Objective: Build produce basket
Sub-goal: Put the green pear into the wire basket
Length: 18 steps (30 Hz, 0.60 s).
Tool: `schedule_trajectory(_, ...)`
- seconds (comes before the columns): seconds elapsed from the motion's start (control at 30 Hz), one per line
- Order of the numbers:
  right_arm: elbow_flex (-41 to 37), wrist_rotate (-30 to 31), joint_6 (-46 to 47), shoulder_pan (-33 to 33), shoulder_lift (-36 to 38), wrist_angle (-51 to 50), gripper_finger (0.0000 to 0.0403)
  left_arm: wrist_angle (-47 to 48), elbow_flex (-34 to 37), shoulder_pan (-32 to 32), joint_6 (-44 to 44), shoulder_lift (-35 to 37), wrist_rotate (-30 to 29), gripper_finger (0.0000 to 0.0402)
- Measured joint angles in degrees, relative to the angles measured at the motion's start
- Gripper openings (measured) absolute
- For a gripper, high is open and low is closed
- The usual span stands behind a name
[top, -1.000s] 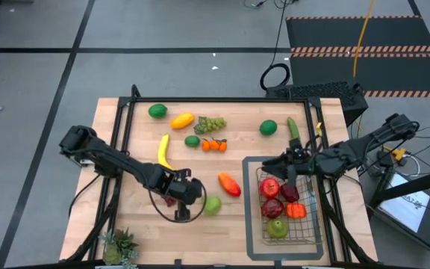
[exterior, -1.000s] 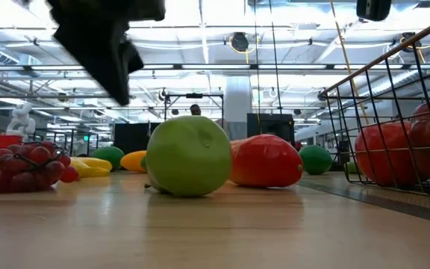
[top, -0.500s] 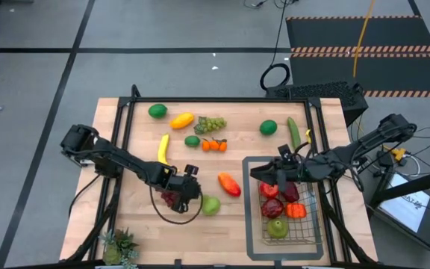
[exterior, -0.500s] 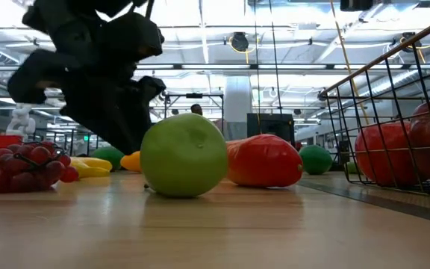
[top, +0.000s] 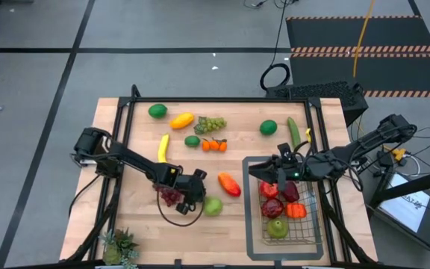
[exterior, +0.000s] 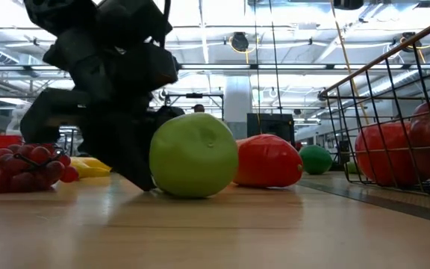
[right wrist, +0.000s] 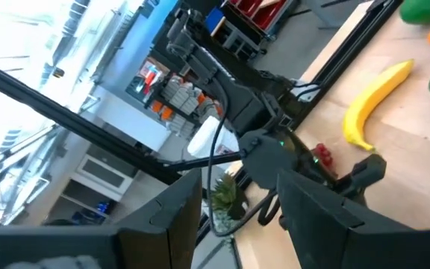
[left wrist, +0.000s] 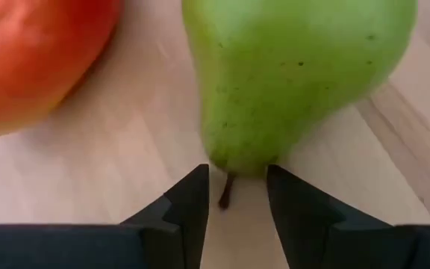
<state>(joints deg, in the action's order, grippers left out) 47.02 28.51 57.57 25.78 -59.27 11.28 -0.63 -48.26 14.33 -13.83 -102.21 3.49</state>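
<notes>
From above, the left pincer [top: 198,193] sits low on the bench [top: 125,217] beside the green pear [top: 213,205]; the right pincer [top: 275,174] hangs over the basket [top: 304,232]. Left wrist view: fingers [left wrist: 181,213] slightly parted, tips at the pear's stem end, gripping nothing. Right wrist view: fingers [right wrist: 178,213] apart, empty.

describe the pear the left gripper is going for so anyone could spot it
On the wooden table, look just left of the wire basket, where the left gripper sits. The green pear lies at its fingertips, beside a red-orange mango; it is the only pale green fruit there.
</notes>
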Motion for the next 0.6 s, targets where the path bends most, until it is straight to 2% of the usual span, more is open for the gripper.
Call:
schedule_trajectory(0.33,0.00,-1.13,-1.16,-2.99,0.05,-0.37,0.0171,-1.39,-0.07,-0.21,1.66,-1.56,-0.10,0.0125)
schedule_trajectory(0.6,0.00,-6.12,-1.48,-6.45,0.17,-0.82,0.0171,-1.21,-0.07,-1.35,1.97,-1.71,1.38,0.0015)
